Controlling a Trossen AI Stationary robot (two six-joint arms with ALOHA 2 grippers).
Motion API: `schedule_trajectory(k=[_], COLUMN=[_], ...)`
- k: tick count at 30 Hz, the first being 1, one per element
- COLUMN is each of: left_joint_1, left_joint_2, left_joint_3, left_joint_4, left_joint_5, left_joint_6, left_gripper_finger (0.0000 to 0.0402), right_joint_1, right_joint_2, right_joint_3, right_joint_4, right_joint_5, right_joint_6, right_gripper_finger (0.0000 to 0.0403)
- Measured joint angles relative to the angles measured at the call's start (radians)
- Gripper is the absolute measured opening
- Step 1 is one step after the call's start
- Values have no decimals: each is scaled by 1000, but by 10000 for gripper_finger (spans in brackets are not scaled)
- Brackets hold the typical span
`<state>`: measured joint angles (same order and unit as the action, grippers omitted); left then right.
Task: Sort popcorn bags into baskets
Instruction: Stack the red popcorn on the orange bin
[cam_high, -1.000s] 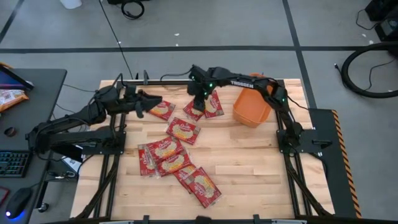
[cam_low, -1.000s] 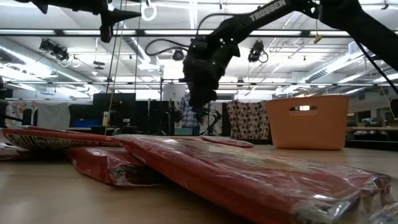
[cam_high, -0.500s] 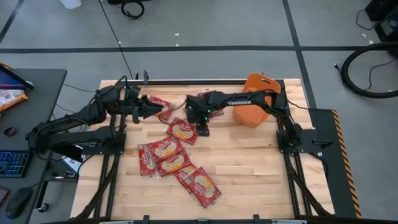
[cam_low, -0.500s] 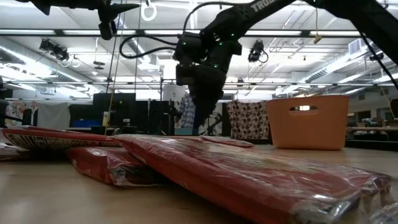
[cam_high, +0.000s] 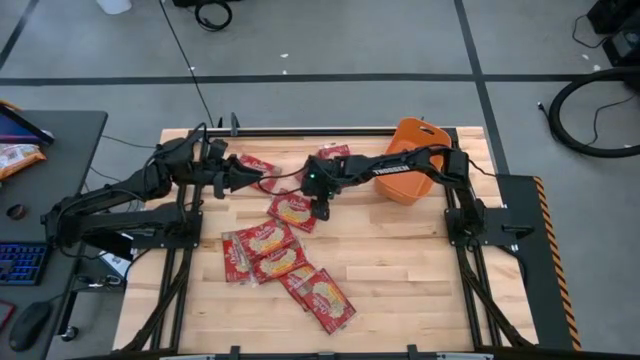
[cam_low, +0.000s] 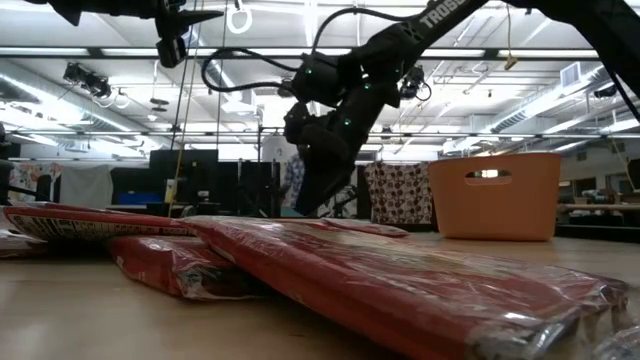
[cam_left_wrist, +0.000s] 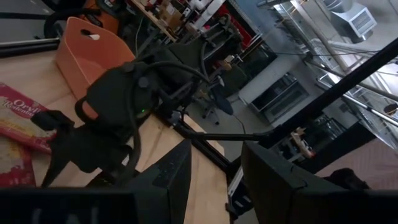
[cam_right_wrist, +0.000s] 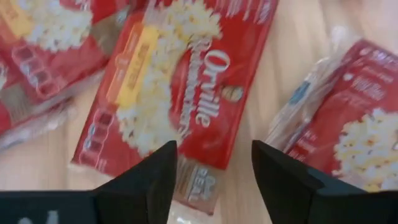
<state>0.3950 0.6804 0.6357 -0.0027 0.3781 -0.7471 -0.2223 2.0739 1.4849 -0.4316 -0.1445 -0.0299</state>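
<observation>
On the wooden table (cam_high: 400, 260) the orange bin (cam_high: 405, 172) sits upright near the 1 o'clock corner, while Orville popcorn bags (cam_high: 283, 255) lie overlapped from the centre down towards 6 o'clock, with two more bags (cam_high: 256, 166) near 11 o'clock and one beside the right arm at 12 o'clock. The right gripper (cam_high: 319, 210) reaches from the bin side to the table's middle and hangs with its fingers (cam_right_wrist: 146, 180) spread apart over a single popcorn bag (cam_right_wrist: 180, 99), holding nothing. The left gripper (cam_high: 258, 177) hovers at 11 o'clock, above the bags there, its fingers (cam_left_wrist: 171, 177) likewise parted and empty.
</observation>
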Motion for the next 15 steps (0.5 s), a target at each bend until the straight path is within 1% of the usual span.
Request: schedule_trajectory(k=[3,5,7,11,15], left_joint_1=[0,0,0,0,0], left_joint_2=[0,0,0,0,0], left_joint_3=[0,0,0,0,0], left_joint_4=[-13,-28,-40,-65,-82], left_joint_5=[0,0,0,0,0], left_joint_6=[1,1,2,2,3], left_gripper_finger=[146,146,146,146,146], right_joint_1=[2,5,7,11,24], right_joint_2=[0,0,0,1,1], right_joint_3=[-1,-21,-50,-86,-117], right_joint_4=[19,58,92,110,127], right_joint_5=[3,25,25,16,24], right_joint_6=[25,32,43,50,1], right_gripper_finger=[227,231,232,227,212])
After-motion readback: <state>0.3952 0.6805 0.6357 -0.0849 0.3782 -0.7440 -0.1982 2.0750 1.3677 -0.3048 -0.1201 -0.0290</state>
